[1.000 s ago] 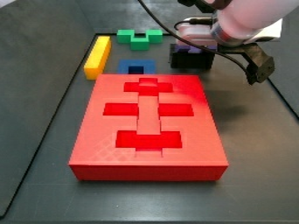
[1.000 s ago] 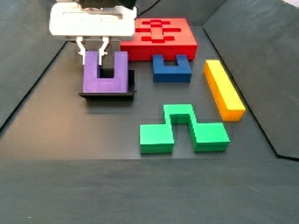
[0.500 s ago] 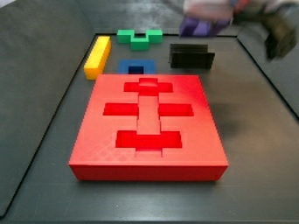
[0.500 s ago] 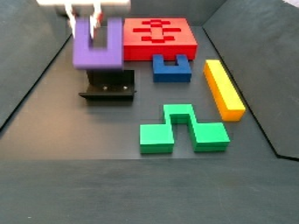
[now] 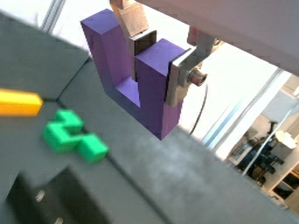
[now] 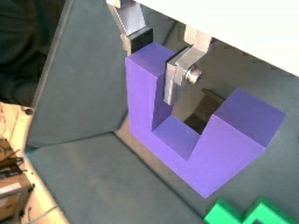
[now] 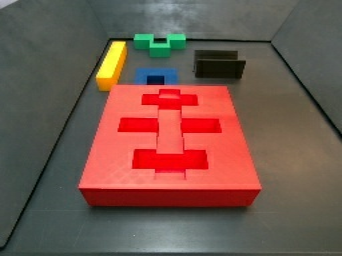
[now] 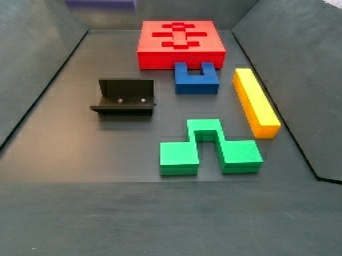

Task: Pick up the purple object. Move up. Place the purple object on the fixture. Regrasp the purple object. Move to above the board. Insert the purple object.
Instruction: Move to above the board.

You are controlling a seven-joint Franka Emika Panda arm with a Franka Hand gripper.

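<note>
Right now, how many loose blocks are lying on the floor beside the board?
3: blue block against the board, yellow bar beside it, green block nearer the camera. The gripper holds the purple object aloft.

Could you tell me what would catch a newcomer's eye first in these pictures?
Probably the purple object, filling both wrist views, with one prong clamped in the gripper high above the floor. Next, the big red board in both side views, and the fixture standing bare on the floor beside it.
</note>
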